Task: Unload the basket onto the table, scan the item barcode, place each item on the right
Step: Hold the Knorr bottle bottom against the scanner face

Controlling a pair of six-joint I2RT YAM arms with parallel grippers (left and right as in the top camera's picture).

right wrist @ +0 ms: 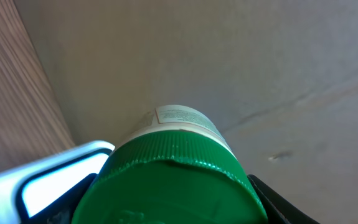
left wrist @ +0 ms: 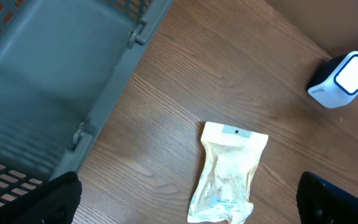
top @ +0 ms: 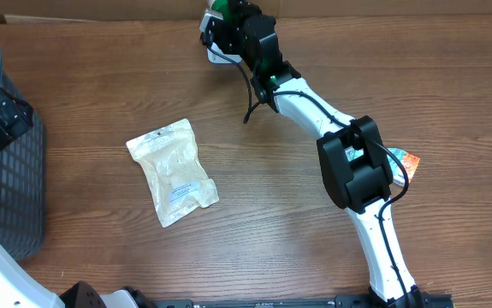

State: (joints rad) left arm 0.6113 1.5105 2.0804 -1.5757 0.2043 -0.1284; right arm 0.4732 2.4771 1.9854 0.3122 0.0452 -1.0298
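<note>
Overhead, pouch [top: 173, 171] mid-table, basket [top: 19, 188] at left edge

Clear pouch [top: 173, 171] lies flat on table [top: 263, 227], 9 o'clock of centre. Grey basket [top: 19, 197] at 9 o'clock edge. Orange packet [top: 410, 162] at 3 o'clock.

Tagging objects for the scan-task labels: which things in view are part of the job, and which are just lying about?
In the job: green-capped bottle, held in the right gripper; white scanner next to it.
Lying about: clear pouch flat on the table; grey basket; orange packet by the right arm.
</note>
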